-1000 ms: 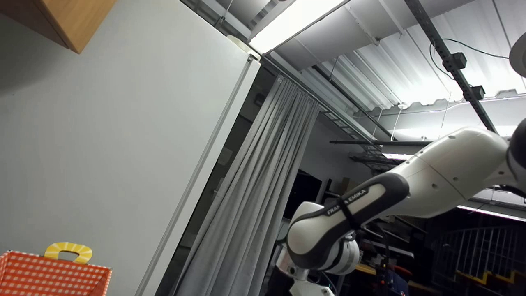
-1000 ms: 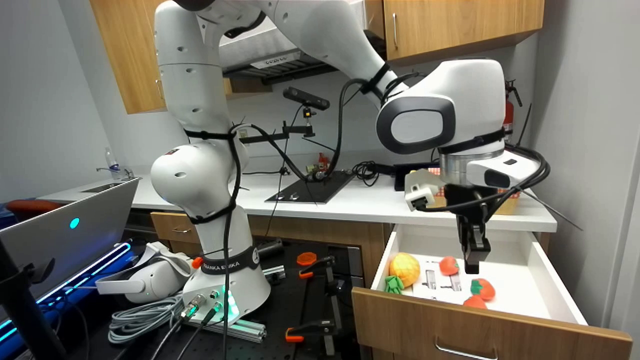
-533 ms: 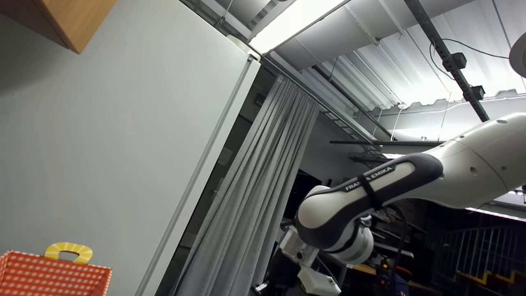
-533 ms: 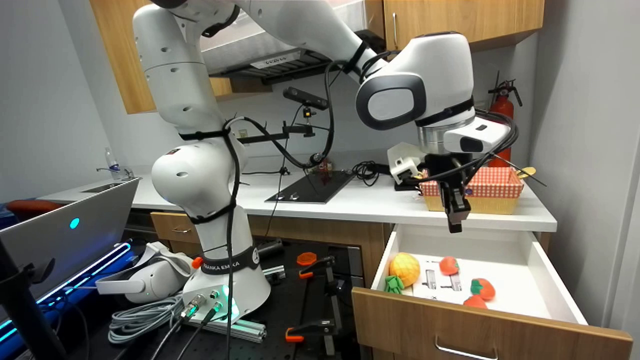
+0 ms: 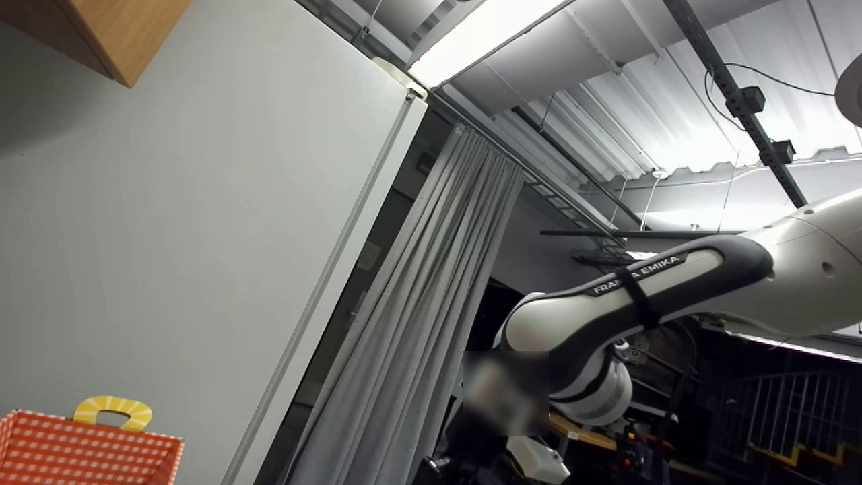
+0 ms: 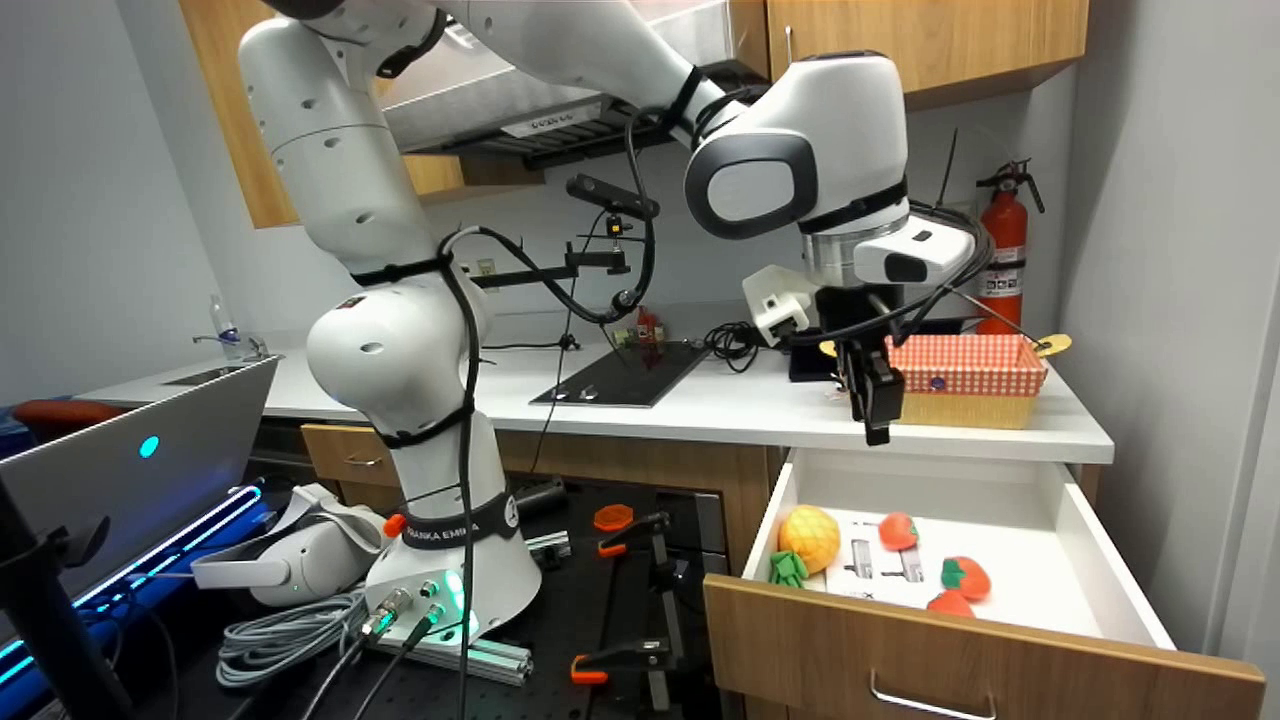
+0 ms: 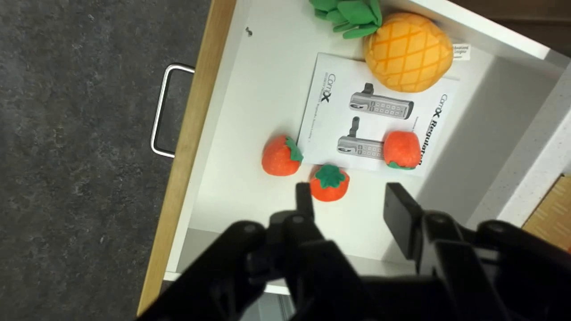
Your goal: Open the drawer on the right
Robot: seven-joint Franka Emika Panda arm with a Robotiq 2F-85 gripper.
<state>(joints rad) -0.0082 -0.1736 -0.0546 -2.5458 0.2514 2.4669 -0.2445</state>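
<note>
The right drawer (image 6: 980, 645) stands pulled out from under the white counter, with its inside showing. Its metal handle (image 6: 930, 704) is on the wooden front; in the wrist view the handle (image 7: 159, 111) is at the left. My gripper (image 6: 872, 425) hangs above the back part of the drawer, near the counter's front edge, touching nothing. In the wrist view my gripper (image 7: 349, 196) has its fingers wide apart with nothing held; a red toy lies below, past the fingertips. The drawer and gripper tips are out of view in the exterior view that shows the curtain.
In the drawer lie a yellow toy pineapple (image 7: 408, 52), three red toys (image 7: 330, 189) and a printed sheet (image 7: 339, 116). A red-checked basket (image 6: 970, 370) stands on the counter (image 6: 700, 425) close to the gripper. A fire extinguisher (image 6: 1003, 260) stands behind.
My arm and gripper have risen and moved left and back, from low over the drawer to near the counter edge. The drawer and the toys in it have not moved.
</note>
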